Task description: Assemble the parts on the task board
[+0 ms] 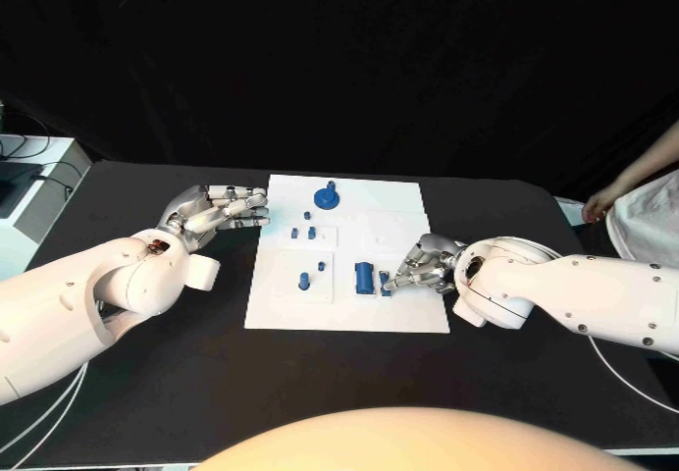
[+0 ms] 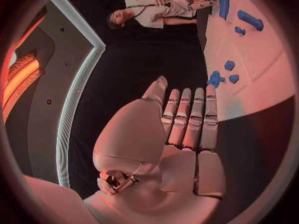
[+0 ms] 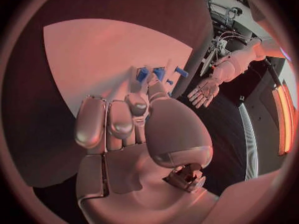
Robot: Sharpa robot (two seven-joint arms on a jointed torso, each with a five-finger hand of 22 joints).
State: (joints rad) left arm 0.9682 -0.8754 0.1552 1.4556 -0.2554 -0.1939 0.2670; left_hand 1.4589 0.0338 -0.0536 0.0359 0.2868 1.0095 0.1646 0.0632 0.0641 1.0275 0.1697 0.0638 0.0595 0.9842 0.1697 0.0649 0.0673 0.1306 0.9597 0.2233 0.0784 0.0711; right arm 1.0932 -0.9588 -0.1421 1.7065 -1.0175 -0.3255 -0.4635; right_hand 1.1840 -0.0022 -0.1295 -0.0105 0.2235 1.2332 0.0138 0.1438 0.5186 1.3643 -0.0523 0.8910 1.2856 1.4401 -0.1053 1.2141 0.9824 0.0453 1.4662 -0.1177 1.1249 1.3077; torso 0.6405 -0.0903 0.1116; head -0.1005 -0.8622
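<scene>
The white board (image 1: 346, 319) lies in the middle of the black table (image 1: 170, 392). Small blue parts sit on it. A round part with a peg (image 1: 329, 199) stands near the far edge. 2 tiny parts (image 1: 301, 234) sit side by side below it. A long part (image 1: 364, 278) lies near the middle.

The right hand (image 1: 420, 267) is raised over the board, and its fingertips (image 1: 392, 285) are above a small part (image 1: 385, 288) just beside the long part. I cannot tell if it has a real hold on it.

The left hand (image 1: 215, 211) hangs over the table just beside the board. Its fingers are apart and it holds nothing.

The small part could slip out or tip over, because it is tiny and the fingers are big. The fingers could also bump the long part and push it away.
</scene>
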